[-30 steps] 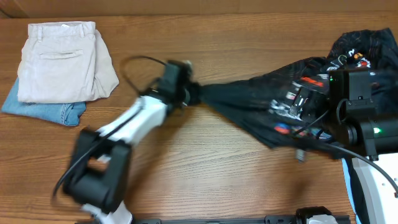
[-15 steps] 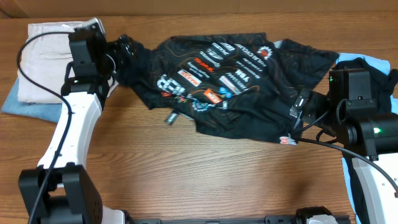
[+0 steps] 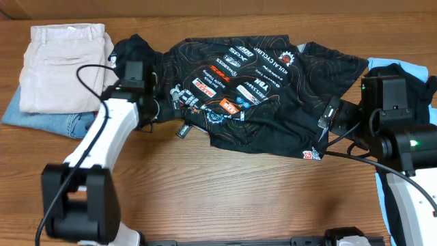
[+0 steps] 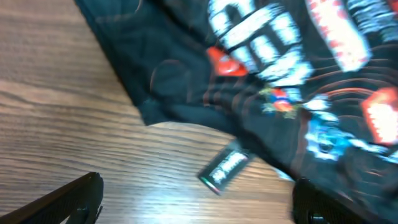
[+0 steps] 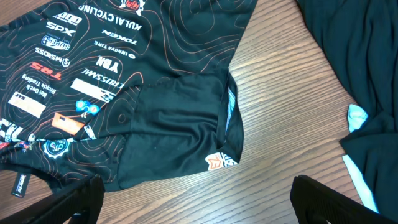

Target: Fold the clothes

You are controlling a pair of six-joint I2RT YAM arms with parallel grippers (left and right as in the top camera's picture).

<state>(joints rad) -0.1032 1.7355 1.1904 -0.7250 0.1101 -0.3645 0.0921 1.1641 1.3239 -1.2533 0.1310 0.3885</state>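
The clothes, a black shirt [image 3: 252,89] with thin orange lines and many logos, lie spread logo side up across the far half of the table, somewhat crumpled. My left gripper [image 3: 158,115] hovers open at the shirt's near left edge. In the left wrist view the left gripper [image 4: 199,208] has only bare wood between its fingers, with the shirt [image 4: 261,68] and its dangling tag [image 4: 224,171] just ahead. My right gripper [image 3: 334,117] stands open over the shirt's right part. In the right wrist view the right gripper [image 5: 202,210] is empty, just short of the shirt [image 5: 161,130] hem.
Folded beige trousers [image 3: 65,65] lie on blue jeans [image 3: 48,119] at the far left, touching the shirt's left sleeve. Another dark garment with light blue trim [image 5: 348,68] lies at the right edge, partly under the right arm [image 3: 399,130].
The left gripper dragged the bunched shirt leftward so it spread out, then opened and let go. It has since drawn back to the shirt's near left edge. The right arm stayed put.
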